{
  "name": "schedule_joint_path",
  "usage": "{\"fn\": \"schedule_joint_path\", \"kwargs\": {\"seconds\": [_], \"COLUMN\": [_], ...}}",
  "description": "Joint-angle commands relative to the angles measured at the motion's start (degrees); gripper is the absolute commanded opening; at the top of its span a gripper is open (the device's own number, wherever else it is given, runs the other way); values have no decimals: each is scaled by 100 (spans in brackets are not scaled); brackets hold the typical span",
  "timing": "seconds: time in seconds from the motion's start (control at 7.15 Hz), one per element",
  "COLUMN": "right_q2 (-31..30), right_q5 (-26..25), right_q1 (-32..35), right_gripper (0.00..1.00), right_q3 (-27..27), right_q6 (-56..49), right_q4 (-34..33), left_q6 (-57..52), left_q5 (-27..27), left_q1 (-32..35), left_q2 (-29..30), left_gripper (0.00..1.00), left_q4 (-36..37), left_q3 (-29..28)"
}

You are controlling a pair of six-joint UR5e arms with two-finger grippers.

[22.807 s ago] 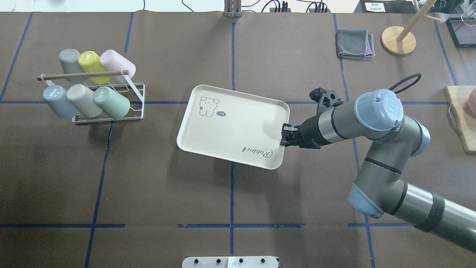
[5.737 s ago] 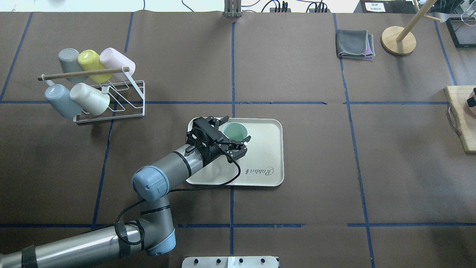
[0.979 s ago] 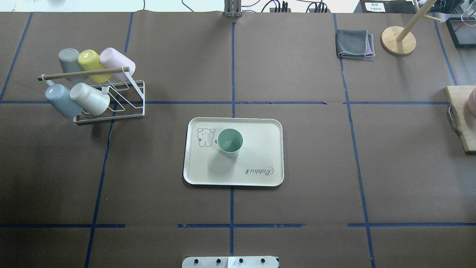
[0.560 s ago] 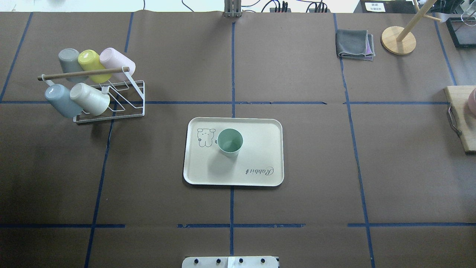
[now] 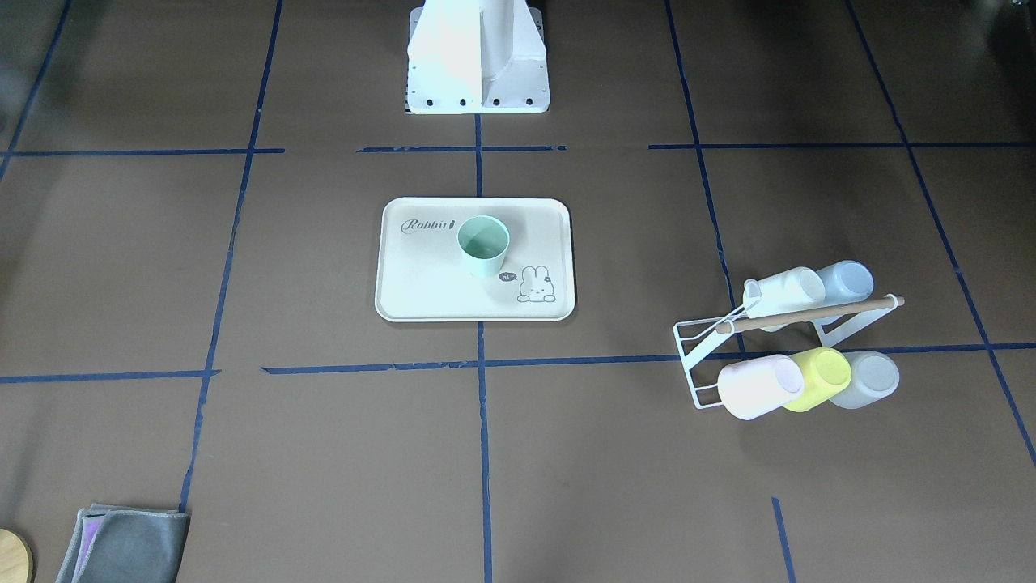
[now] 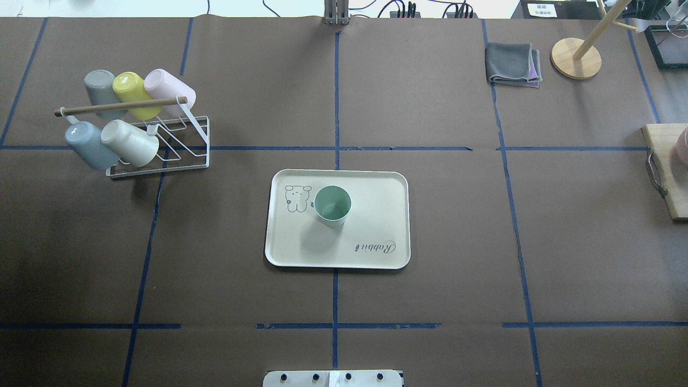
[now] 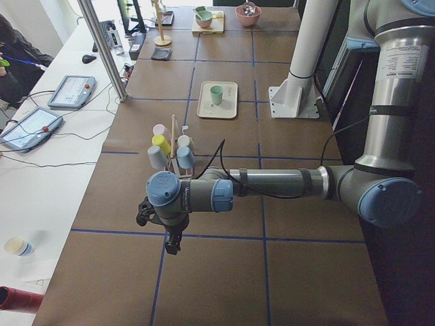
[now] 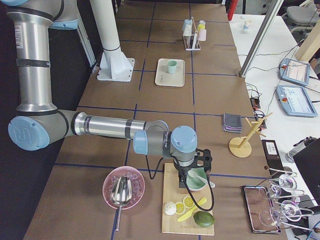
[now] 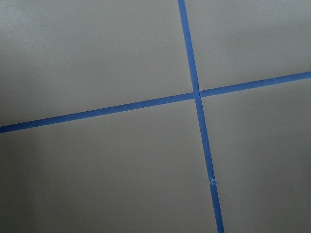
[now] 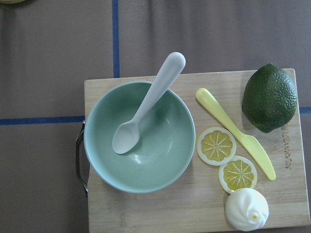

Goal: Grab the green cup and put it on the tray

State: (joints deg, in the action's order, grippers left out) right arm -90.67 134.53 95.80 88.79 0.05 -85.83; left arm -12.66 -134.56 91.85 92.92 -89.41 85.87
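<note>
The mint-green cup (image 6: 332, 204) stands upright and open end up on the cream tray (image 6: 376, 215), next to the bunny drawing; it also shows in the front view (image 5: 483, 245) on the tray (image 5: 421, 275). No gripper touches it. The left gripper (image 7: 172, 246) shows only in the left side view, low over bare table far from the tray; it is open. The right gripper (image 8: 200, 172) shows only in the right side view, above a green bowl (image 10: 141, 141) on a cutting board; it is open too.
A white wire rack (image 6: 188, 161) at the table's left holds grey, lime, pink, blue and cream cups. A folded grey towel (image 6: 512, 64) and a wooden stand (image 6: 575, 58) are at the back right. The cutting board (image 6: 666, 172) holds lemon slices, an avocado and a knife.
Since 5.7 s ago the left arm has drawn back out of the overhead view, leaving the green cup standing alone on the tray. Nothing has moved in the last second.
</note>
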Motion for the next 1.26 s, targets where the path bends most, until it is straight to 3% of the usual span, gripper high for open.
{"fn": "schedule_joint_path", "kwargs": {"seconds": [0.0,1.12], "right_q2": [15,-38], "right_q5": [301,399], "right_q1": [0,0], "right_gripper": [100,100], "right_q3": [-11,15], "right_q6": [-5,-5], "right_q4": [-22,-13], "left_q6": [0,-9], "left_q5": [-9,-9], "left_q1": [0,0], "left_q2": [-2,-90], "left_gripper": [100,100], "left_q4": [203,319], "left_q3": [0,35]}}
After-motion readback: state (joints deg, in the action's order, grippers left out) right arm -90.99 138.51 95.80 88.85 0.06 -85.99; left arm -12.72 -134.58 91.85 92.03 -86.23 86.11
